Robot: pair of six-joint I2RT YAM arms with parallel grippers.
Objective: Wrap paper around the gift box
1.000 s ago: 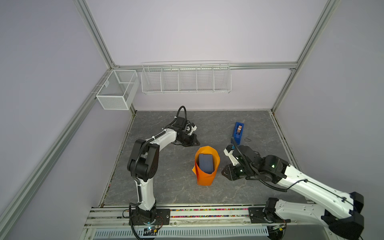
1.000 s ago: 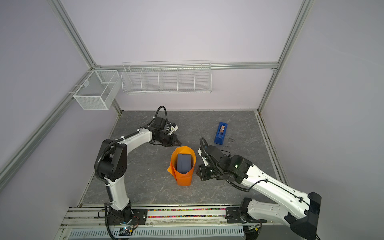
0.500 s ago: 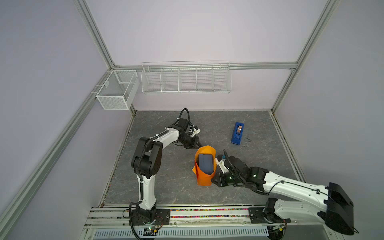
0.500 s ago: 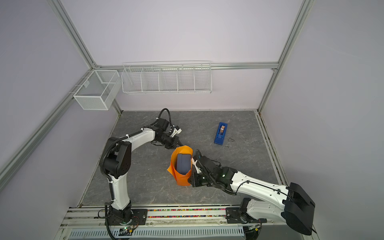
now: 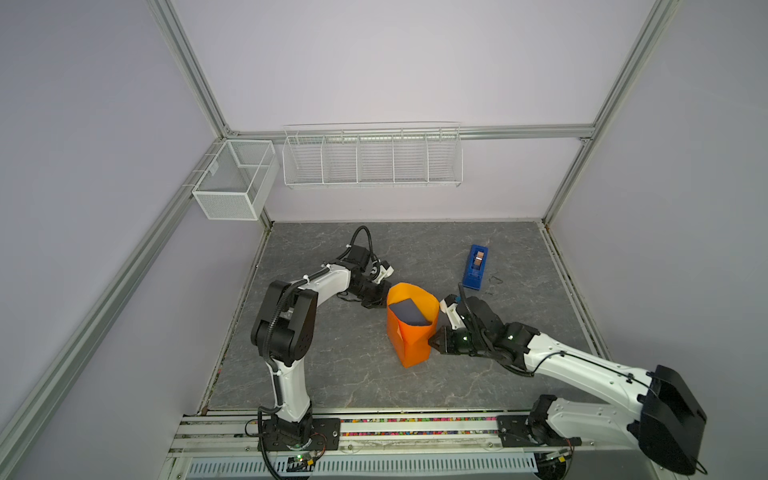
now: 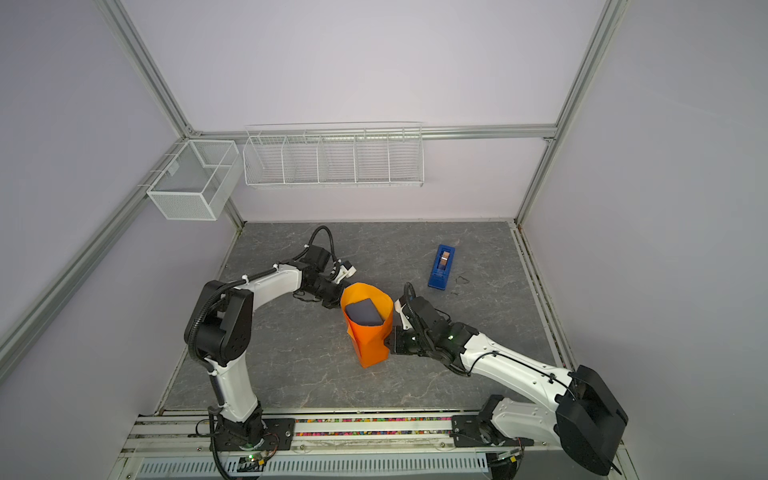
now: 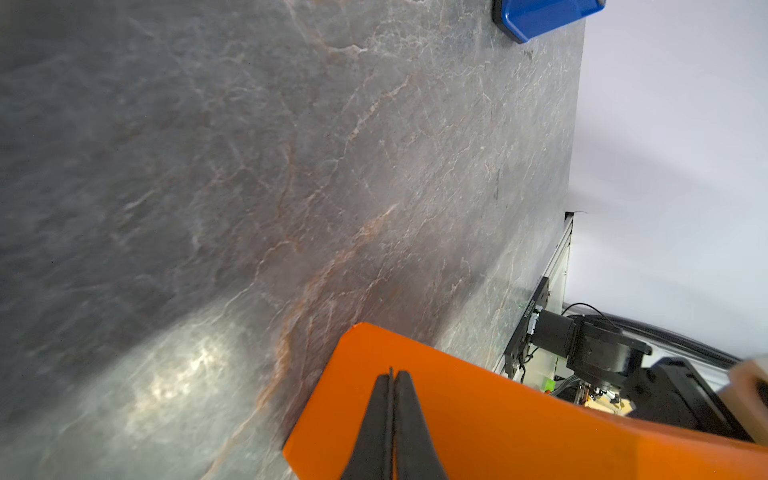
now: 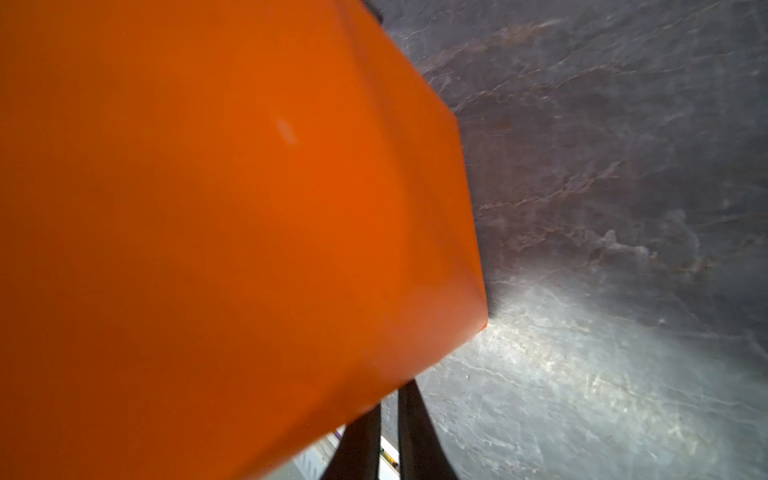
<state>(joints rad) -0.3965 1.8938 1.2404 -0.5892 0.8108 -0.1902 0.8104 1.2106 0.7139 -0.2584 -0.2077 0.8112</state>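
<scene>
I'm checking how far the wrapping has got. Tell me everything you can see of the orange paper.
The paper is plain, thin and orange, with a few creases. It is folded up into an open-topped sleeve standing on the grey table, around the navy gift box, whose top shows inside the opening. The shut left gripper touches its left side near the rim; the right gripper meets its lower right side, though whether it is pinching the paper is unclear.

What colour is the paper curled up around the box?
Plain orange paper, clearest in the right wrist view.
</scene>
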